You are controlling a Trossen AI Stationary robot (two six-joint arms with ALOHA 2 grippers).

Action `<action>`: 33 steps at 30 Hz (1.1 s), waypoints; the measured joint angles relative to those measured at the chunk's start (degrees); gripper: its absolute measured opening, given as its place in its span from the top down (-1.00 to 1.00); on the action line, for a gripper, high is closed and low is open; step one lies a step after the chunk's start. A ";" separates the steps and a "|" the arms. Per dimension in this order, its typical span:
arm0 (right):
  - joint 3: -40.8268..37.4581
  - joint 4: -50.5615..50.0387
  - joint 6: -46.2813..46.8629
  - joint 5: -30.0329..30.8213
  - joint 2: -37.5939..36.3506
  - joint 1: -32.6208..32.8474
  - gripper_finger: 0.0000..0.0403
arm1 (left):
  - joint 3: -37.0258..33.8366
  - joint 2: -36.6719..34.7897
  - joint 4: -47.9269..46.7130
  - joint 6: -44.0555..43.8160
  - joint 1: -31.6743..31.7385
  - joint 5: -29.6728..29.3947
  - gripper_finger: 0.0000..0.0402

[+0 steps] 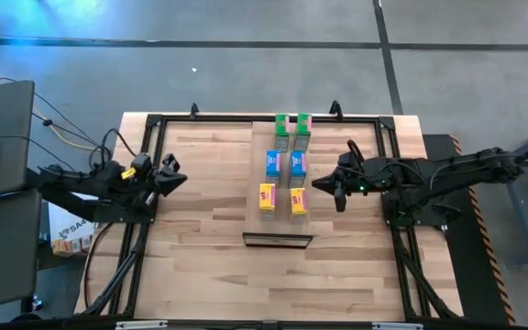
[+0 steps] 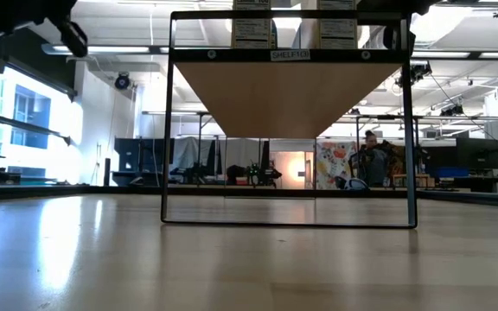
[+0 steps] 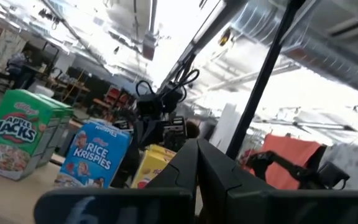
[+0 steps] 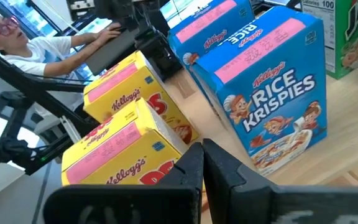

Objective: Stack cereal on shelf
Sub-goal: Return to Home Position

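Cereal: six small printed cardboard boxes stand in two columns at the centre of the high view. The row of two green boxes (image 1: 282,126) is uppermost, the row of two blue boxes (image 1: 272,163) is in the middle, and the row of two yellow-orange boxes (image 1: 267,196) is lowest.
Shelf: a long, pale, smooth wood panel (image 1: 279,225) with a dark front edge at its lower end carries all six boxes. A bare strip shows below the yellow-orange row.
Right gripper (image 1: 322,184): sits just right of the yellow-orange row, near it but apart. Its wrist view shows the fingers pressed together on nothing.
Left gripper (image 1: 174,178): sits centre left of the frame, well apart from the shelf. Its fingers are closed and empty.
Table: the butcher-block wooden top (image 1: 200,266) shows no box off the shelf.
Step in hand: the placing looks finished, so this is most likely the return to rest.
Next move: the right arm should draw back toward the frame's right edge, clear of the nearest yellow-orange box.
Risk: a sideways brush could topple that light box.
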 joint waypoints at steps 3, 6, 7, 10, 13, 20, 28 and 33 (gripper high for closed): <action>0.00 0.00 0.01 -1.54 0.00 0.00 1.00 | -2.32 -4.32 -0.06 -0.01 0.00 0.00 1.00; 0.00 0.00 1.60 -3.00 0.00 0.00 1.00 | -4.21 -7.90 -0.60 0.52 -0.02 0.37 1.00; 0.00 -0.02 2.49 -3.44 0.00 0.00 1.00 | -5.03 -8.25 -0.05 0.78 -0.02 0.77 1.00; 0.00 -0.02 3.02 -4.37 0.00 0.00 1.00 | -6.95 -7.98 1.35 1.23 0.09 1.07 1.00; 0.00 0.05 3.87 -4.52 -0.39 0.02 1.00 | -6.88 -8.10 -0.49 1.33 0.20 1.69 1.00; 0.00 -0.02 3.65 -1.13 -3.31 0.04 1.00 | -6.89 -8.06 -4.24 2.89 0.35 3.20 1.00; 0.00 -2.17 -3.25 0.98 -9.90 0.04 1.00 | -6.89 -8.06 -5.20 1.42 0.35 4.33 1.00; 0.00 -4.37 -9.39 2.52 -14.47 0.04 1.00 | -6.89 -8.06 -5.20 1.94 0.35 3.92 1.00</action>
